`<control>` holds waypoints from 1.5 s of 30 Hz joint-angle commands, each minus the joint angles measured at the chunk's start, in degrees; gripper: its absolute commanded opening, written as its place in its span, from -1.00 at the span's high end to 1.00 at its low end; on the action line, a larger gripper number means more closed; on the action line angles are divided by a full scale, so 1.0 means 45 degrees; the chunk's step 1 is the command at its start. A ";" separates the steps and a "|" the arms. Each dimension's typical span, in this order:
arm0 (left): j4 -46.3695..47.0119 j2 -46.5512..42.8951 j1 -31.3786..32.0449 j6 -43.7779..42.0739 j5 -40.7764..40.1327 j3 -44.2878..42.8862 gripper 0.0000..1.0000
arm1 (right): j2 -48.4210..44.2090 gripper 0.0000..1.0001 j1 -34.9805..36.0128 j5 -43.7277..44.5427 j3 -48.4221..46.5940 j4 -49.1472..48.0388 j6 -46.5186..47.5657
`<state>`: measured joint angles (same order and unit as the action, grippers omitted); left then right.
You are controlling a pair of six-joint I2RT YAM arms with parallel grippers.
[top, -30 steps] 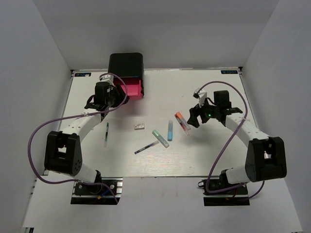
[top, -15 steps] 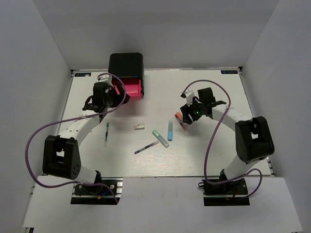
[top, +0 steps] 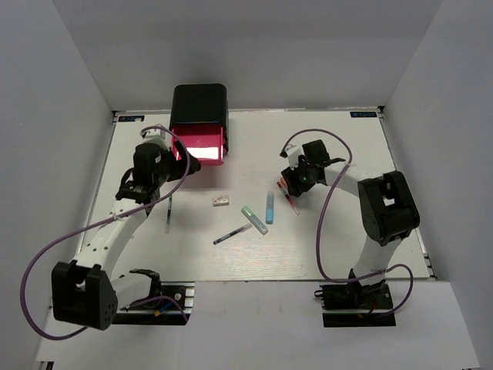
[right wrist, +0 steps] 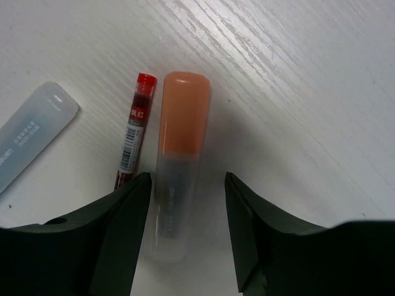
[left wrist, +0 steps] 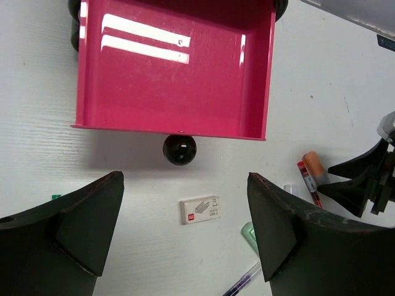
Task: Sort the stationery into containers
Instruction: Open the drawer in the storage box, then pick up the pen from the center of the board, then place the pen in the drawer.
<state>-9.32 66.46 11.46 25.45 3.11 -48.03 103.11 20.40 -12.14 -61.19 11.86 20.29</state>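
Straddling the orange-capped marker (right wrist: 179, 154), just right of centre on the desk (right wrist: 296, 92), your right claw (right wrist: 186, 185) stands spread, not touching it. Likely light, stiff, slick plastic: pinch mid-barrel. Your left claw (left wrist: 185, 179) gapes before the pink drawer (left wrist: 173, 92).

Red refill (right wrist: 131, 139) just beside orange-capped marker (right wrist: 179, 185); other flank free.

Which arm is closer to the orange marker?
Right. The right arm hangs directly over the orange marker, its jaws open on either side of it. The left arm is far off, in front of the pink drawer.
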 commanded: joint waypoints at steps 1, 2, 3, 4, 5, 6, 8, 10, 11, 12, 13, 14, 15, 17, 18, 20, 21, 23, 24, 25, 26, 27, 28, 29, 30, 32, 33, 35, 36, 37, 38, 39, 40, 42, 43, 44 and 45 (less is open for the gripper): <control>-0.1050 -0.1229 0.0011 -0.0187 -0.0632 0.0418 -0.82 | 0.0385 -0.12 0.0212 0.0783 -0.0602 -0.0330 -0.0076; -0.1421 -0.1465 0.0011 -0.0052 -0.0769 0.0632 -0.82 | 0.0523 -0.09 0.0212 0.1055 -0.0640 -0.0350 -0.0018; -0.1425 -0.1699 0.0011 -0.0051 -0.0770 0.0634 -0.82 | 0.0601 -0.09 0.0251 0.1173 -0.0660 -0.0350 0.0040; -0.1811 -0.1934 0.0011 0.0123 -0.0886 0.0886 -0.82 | 0.0641 -0.09 0.0251 0.1271 -0.0641 -0.0369 0.0099; -0.1970 -0.2458 0.0011 0.0241 -0.1003 0.1024 -0.82 | 0.0661 -0.06 0.0309 0.1311 -0.0602 -0.0369 0.0177; -0.2281 -0.2715 0.0011 0.0513 -0.1005 0.1334 -0.82 | 0.0777 0.04 0.0368 0.1389 -0.0602 -0.0350 0.0274; -0.2595 -0.3184 0.0011 0.0633 -0.1159 0.1629 -0.82 | 0.0875 0.21 0.0368 0.1351 -0.0621 -0.0233 0.0450; -0.3062 -0.3770 0.0011 0.0945 -0.1316 0.1904 -0.82 | 0.1012 0.43 0.0368 0.1019 -0.0855 0.0174 0.0568; -0.3200 -0.3927 0.0011 0.1081 -0.1317 0.2117 -0.82 | 0.0993 0.68 0.0349 0.0709 -0.0894 0.0274 0.0684; -0.3318 -0.4083 0.0011 0.1218 -0.1452 0.2273 -0.82 | 0.0974 0.81 0.0349 0.0416 -0.0972 0.0469 0.0782; -0.3319 -0.4316 0.0011 0.1219 -0.1454 0.2275 -0.82 | 0.0703 0.92 0.0349 0.0200 -0.1205 0.0606 0.1054; -0.3512 -0.4319 0.0011 0.1335 -0.1454 0.2391 -0.82 | 0.0584 1.00 0.0368 0.0063 -0.1304 0.0627 0.1173; -0.3630 -0.4473 0.0011 0.1471 -0.1454 0.2392 -0.82 | 0.0428 1.00 0.0368 -0.0132 -0.1556 0.0685 0.1251; -0.3748 -0.4591 0.0011 0.1647 -0.1454 0.2548 -0.82 | -0.0194 1.00 0.0407 -0.1029 -0.2180 0.0666 0.1759; -0.3749 -0.4592 0.0011 0.1649 -0.1454 0.2703 -0.82 | -0.0353 1.00 0.0427 -0.1400 -0.2416 0.0685 0.1972; -0.3903 -0.4709 0.0011 0.2135 -0.1454 0.2822 -0.82 | -0.0705 1.00 0.0620 -0.2748 -0.3290 0.0607 0.2557; -0.4098 -0.4709 0.0011 0.2292 -0.1570 0.2938 -0.82 | -0.0822 1.00 0.0854 -0.3350 -0.3548 0.0665 0.2870; -0.4334 -0.4827 0.0011 0.2819 -0.1863 0.3076 -0.82 | -0.0746 1.00 0.1226 -0.4291 -0.4695 0.0744 0.3358; -0.4586 -0.4827 0.0011 0.2994 -0.1999 0.3231 -0.82 | -0.0591 1.00 0.1479 -0.4700 -0.4935 0.0686 0.3439; -0.4724 -0.4962 0.0011 0.3364 -0.2271 0.3348 -0.82 | -0.0531 1.00 0.1849 -0.4975 -0.5440 0.0531 0.3478; -0.4841 -0.4963 0.0011 0.3483 -0.2390 0.3349 -0.82 | -0.0453 1.00 0.2046 -0.5132 -0.5948 0.0413 0.3556; -0.5017 -0.4963 0.0011 0.3485 -0.2507 0.3465 -0.82 | -0.0085 1.00 0.2512 -0.5463 -0.6166 0.0064 0.3557; -0.5018 -0.4963 0.0011 0.3659 -0.2509 0.3466 -0.82 | 0.0035 1.00 0.2652 -0.5795 -0.6652 -0.0114 0.3576; -0.5134 -0.4963 0.0011 0.3660 -0.2509 0.3466 -0.82 | 0.0268 1.00 0.2827 -0.5933 -0.7082 -0.0328 0.3344; -0.5271 -0.4963 0.0011 0.3776 -0.2509 0.3582 -0.82 | 0.0502 1.00 0.3293 -0.6089 -0.7492 -0.1142 0.3226; -0.5427 -0.4827 0.0011 0.3778 -0.2626 0.3584 -0.82 | 0.0931 1.00 0.3570 -0.6169 -0.7926 -0.1656 0.2543; -0.5564 -0.4711 0.0011 0.3778 -0.2626 0.3584 -0.80 | 0.1224 1.00 0.3977 -0.6169 -0.8467 -0.2470 0.2367; -0.5565 -0.4709 0.0011 0.3778 -0.2743 0.3584 -0.80 | 0.1675 1.00 0.4312 -0.6150 -0.9035 -0.3644 0.1840; -0.5681 -0.4825 0.0011 0.3778 -0.2743 0.3584 -0.80 | 0.2199 1.00 0.4604 -0.6014 -0.9136 -0.4173 0.1703; -0.5682 -0.4827 0.0011 0.3778 -0.2743 0.3584 -0.80 | 0.2397 1.00 0.4684 -0.5935 -0.9272 -0.4623 0.1624; -0.5682 -0.4827 0.0011 0.3778 -0.2743 0.3719 -0.80 | 0.2573 1.00 0.4878 -0.5838 -0.9506 -0.4878 0.1565; -0.5682 -0.4962 0.0011 0.3778 -0.2453 0.3720 -0.80 | 0.2788 1.00 0.5035 -0.5470 -0.9798 -0.5210 0.1313; -0.5508 -0.4963 0.0011 0.3778 -0.2315 0.3720 -0.80 | 0.3525 1.00 0.5114 -0.5331 -0.9956 -0.5503 0.1175; -0.5350 -0.4963 0.0011 0.3778 -0.1866 0.3720 -0.76 | 0.4269 1.00 0.5231 -0.4842 -1.0929 -0.5564 0.0708; -0.5176 -0.4963 0.0011 0.3778 -0.1729 0.3720 -0.74 | 0.4699 1.00 0.5290 -0.4725 -1.1301 -0.5565 0.0666; -0.5039 -0.4847 0.0011 0.3778 -0.1476 0.3720 -0.74 | 0.5013 1.00 0.5309 -0.4588 -1.1421 -0.5545 0.0627; -0.4864 -0.4846 0.0011 0.3778 -0.1357 0.3720 -0.74 | 0.5229 1.00 0.5329 -0.4548 -1.1654 -0.5487 0.0685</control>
<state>-33.76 45.12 11.46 42.11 -5.93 -31.48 124.70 44.38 -34.85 -109.47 -8.80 25.76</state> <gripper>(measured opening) 0.873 0.330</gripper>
